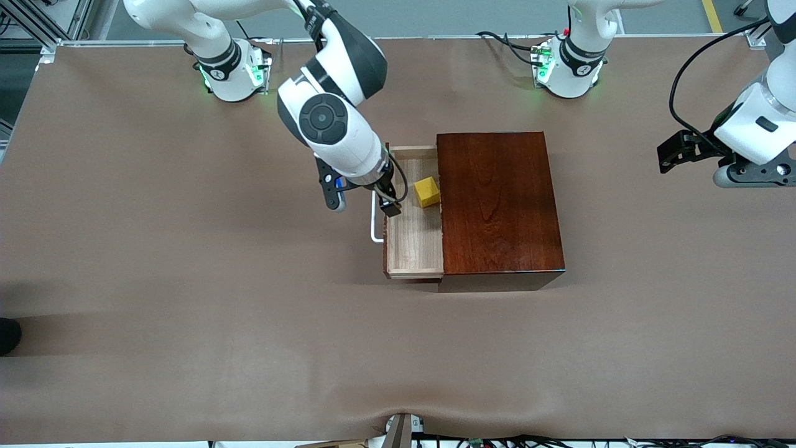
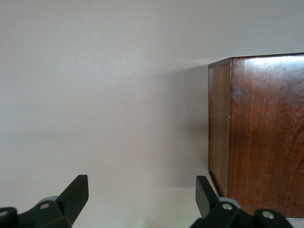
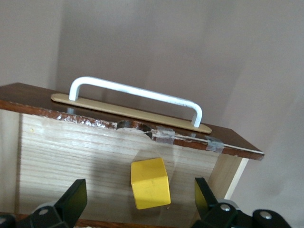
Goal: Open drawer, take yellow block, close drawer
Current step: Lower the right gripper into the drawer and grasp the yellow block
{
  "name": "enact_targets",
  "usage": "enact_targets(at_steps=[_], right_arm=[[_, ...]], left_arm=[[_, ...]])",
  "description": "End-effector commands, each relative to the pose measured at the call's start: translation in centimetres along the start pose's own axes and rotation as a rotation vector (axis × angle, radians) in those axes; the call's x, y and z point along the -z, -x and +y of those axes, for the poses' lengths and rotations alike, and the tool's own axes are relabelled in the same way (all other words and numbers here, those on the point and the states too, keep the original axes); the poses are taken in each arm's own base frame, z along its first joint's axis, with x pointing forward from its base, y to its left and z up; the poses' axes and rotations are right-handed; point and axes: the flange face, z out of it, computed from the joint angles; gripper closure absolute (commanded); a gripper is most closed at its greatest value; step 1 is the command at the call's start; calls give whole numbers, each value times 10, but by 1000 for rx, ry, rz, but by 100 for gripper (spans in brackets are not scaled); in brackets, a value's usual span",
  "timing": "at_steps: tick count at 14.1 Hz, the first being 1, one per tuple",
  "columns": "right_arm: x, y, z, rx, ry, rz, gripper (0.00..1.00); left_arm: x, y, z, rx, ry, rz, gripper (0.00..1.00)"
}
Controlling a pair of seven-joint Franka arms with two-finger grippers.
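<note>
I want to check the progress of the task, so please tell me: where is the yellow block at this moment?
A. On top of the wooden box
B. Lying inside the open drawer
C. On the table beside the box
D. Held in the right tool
B: the yellow block lies on the floor of the pulled-out drawer, and the right tool hangs open over the drawer, its fingers not touching the block.

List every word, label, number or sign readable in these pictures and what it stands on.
None can be read. The wooden box, drawer, its white handle and the yellow block bear no writing. Small round marks on the arm bases are too small to read.
</note>
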Motion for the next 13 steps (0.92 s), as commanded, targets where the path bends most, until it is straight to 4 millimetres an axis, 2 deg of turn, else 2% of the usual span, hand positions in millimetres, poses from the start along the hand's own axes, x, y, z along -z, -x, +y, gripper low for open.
enact_targets(at_steps=[1,3,8,13], right_arm=[[-16,13,-2,-45,-26,-3,0],[-34,21,-2,-38,-33,3,0],[-63,31,1,-24,-29,10,0],[-81,39,5,-32,-17,17,0]], left_arm=[[-1,-1,0,-19,21,4,0],[-3,-2,2,-21,21,4,0],[-7,-4,0,-19,22,-4,0],[-15,-8,1,-20,23,-19,0]])
